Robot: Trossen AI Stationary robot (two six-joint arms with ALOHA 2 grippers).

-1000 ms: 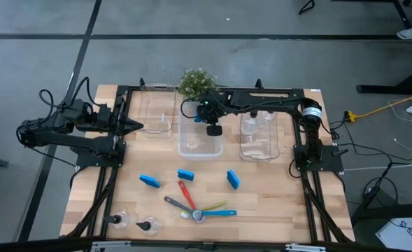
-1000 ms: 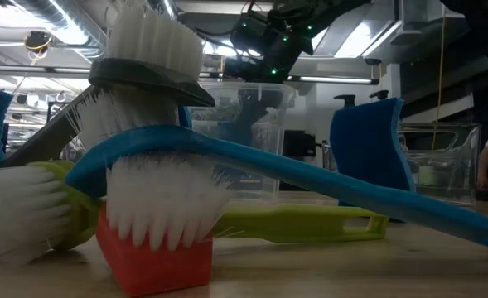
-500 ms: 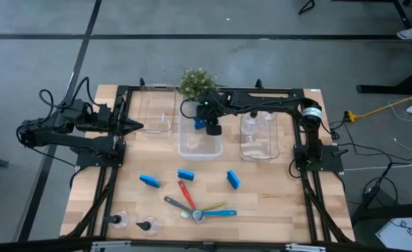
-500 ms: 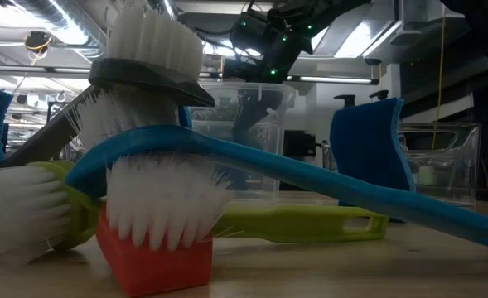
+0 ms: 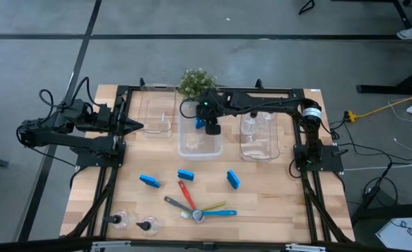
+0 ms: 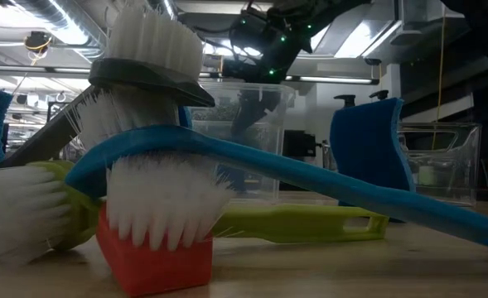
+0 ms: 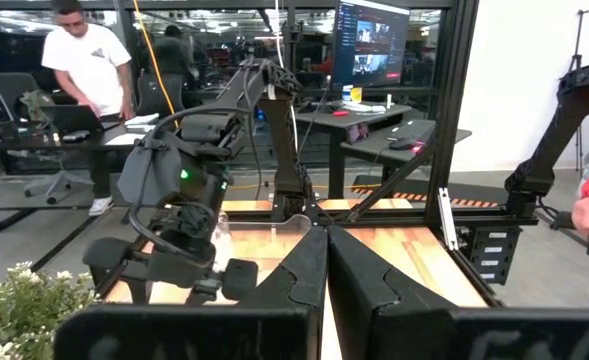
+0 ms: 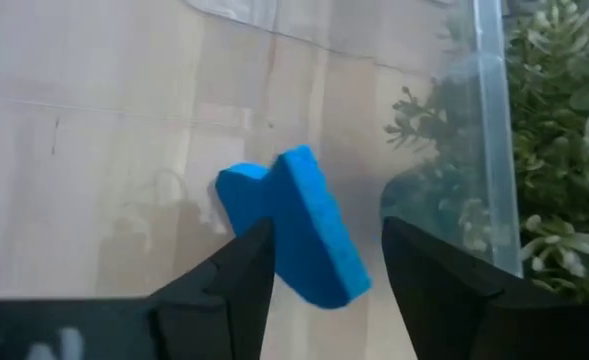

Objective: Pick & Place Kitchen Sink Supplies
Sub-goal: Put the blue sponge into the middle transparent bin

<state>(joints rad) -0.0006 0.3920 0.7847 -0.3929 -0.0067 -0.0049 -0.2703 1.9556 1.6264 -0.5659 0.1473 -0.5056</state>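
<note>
Blue sponge (image 8: 294,225) lies loose inside the middle bin (image 5: 200,147), between the parted fingers of the right tool (image 5: 211,128), which grips nothing and hangs over the bin's 12 o'clock end beside the plant (image 5: 195,81). Three more sponges (image 5: 185,174) and four brushes (image 5: 195,208) lie on the surface (image 5: 275,203) toward 6 o'clock, two bottles (image 5: 132,222) at 7. The left tool (image 5: 137,126) waits closed at 9 o'clock.

The right tool (image 5: 210,126) hangs above the middle clear plastic bin (image 5: 200,148), the green potted plant (image 5: 196,82) just behind. A small blue rectangular sponge (image 8: 299,230) lies just beyond its parted fingers. Bare bench (image 5: 275,196) lies open in front of the bins.
</note>
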